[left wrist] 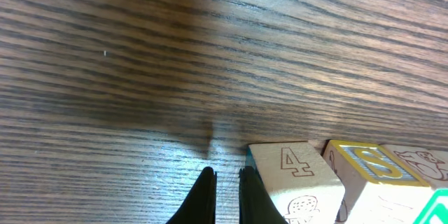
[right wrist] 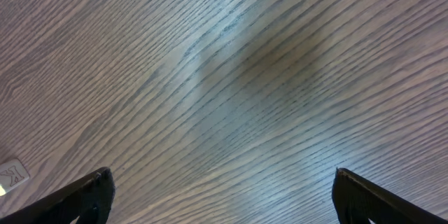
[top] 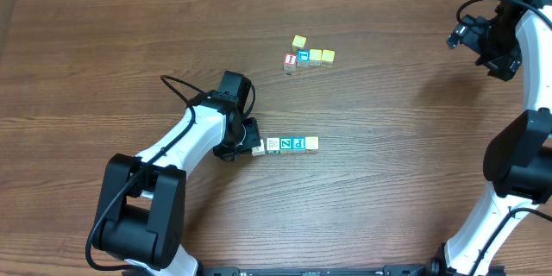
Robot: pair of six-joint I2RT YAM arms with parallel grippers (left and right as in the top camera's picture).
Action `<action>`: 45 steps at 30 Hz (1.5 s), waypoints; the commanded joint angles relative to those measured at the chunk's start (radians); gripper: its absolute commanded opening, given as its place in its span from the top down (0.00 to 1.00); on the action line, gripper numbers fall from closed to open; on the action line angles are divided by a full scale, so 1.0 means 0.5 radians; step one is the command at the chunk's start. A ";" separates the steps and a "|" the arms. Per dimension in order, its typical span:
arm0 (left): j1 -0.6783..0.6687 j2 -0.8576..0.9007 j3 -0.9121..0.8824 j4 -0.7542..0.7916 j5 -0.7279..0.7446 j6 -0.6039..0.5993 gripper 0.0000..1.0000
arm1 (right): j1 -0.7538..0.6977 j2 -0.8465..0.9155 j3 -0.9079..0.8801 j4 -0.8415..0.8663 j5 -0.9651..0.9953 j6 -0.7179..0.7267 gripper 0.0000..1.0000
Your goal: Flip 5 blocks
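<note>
Five blocks lie in a row at mid-table: a whitish block (top: 258, 148), a second whitish one (top: 272, 145), a green Z block (top: 285, 144), a teal one (top: 298, 143) and a pale yellow one (top: 311, 143). My left gripper (top: 251, 147) is low at the row's left end. In the left wrist view the left gripper (left wrist: 225, 176) is shut with only tabletop in the thin gap, and one finger rests against the whitish "4" block (left wrist: 287, 171). An "S" block (left wrist: 367, 164) sits beside it. My right gripper (top: 470, 34) hangs open at the far right, away from the row, and the right gripper (right wrist: 221, 175) holds nothing.
A second cluster sits farther back: a yellow cube (top: 298, 42), a red-faced cube (top: 291, 59), a blue-faced cube (top: 303, 56) and two yellow cubes (top: 322, 55). A pale cube corner (right wrist: 10, 175) shows at the left edge of the right wrist view. The left arm's cable (top: 177, 86) loops above the table.
</note>
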 commanded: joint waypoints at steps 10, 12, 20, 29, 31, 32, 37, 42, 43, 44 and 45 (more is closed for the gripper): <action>-0.007 -0.036 -0.010 0.066 0.030 -0.034 0.94 | -0.004 -0.042 0.016 0.005 0.011 -0.007 0.00; -0.007 -0.036 -0.010 0.067 0.031 -0.034 0.94 | -0.004 -0.042 0.016 0.005 0.011 -0.007 0.00; -0.007 -0.036 -0.010 0.067 0.053 -0.035 0.94 | -0.004 -0.042 0.016 0.005 0.011 -0.007 0.00; -0.007 -0.036 -0.010 0.076 0.066 -0.036 0.94 | -0.004 -0.042 0.016 0.005 0.011 -0.007 0.00; -0.007 -0.036 -0.010 0.083 0.068 -0.042 0.94 | -0.004 -0.042 0.016 0.005 0.011 -0.007 0.00; -0.006 -0.036 -0.010 0.091 0.069 -0.042 0.94 | -0.004 -0.042 0.016 0.005 0.011 -0.007 0.00; -0.006 -0.036 -0.010 0.117 0.067 -0.042 0.94 | -0.004 -0.042 0.016 0.005 0.011 -0.007 0.00; 0.002 -0.037 -0.008 0.115 0.040 -0.001 0.96 | -0.004 -0.042 0.016 0.005 0.011 -0.007 0.00; 0.013 -0.037 0.002 0.101 0.035 0.024 0.96 | -0.004 -0.042 0.016 0.005 0.011 -0.007 0.00; 0.031 -0.037 0.021 0.076 0.018 0.043 0.96 | -0.004 -0.042 0.016 0.005 0.011 -0.007 0.00; 0.051 -0.037 0.046 0.040 -0.002 0.055 0.96 | -0.004 -0.042 0.016 0.005 0.011 -0.007 0.00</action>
